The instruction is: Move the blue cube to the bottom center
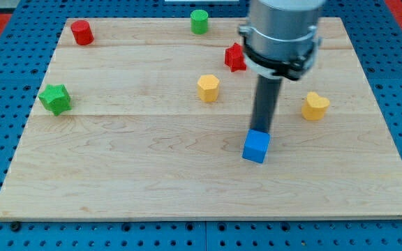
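Although the blue cube (256, 147) now sits below the yellow hexagon (208, 88) and to its right, it is not yet at the counter's (117, 174) bottom centre; I judge 1 more push down and leftward remains. My tip (259, 130) touches its top edge. It lies flat, slightly turned. No gripper exists.

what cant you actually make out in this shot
- My tip: its very end sits right behind the blue cube, on the cube's top side; actual contact cannot be confirmed.
- Red star block: its right part is covered by the arm's blurred body.
- The board near its top right: the arm hides it, so any block there cannot be seen.
- The arm: cut off by the view's top.
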Action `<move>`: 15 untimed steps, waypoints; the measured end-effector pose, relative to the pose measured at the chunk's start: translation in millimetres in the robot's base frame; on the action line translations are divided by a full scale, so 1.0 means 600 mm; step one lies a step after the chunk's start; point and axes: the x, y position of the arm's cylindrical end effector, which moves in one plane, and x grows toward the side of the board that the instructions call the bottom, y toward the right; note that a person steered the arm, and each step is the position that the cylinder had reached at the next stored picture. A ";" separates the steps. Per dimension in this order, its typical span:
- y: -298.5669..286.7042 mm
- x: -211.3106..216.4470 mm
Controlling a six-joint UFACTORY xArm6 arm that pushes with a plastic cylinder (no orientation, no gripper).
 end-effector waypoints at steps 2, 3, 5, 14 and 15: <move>-0.048 0.089; -0.050 0.050; -0.097 -0.004; -0.383 0.079; -0.279 0.112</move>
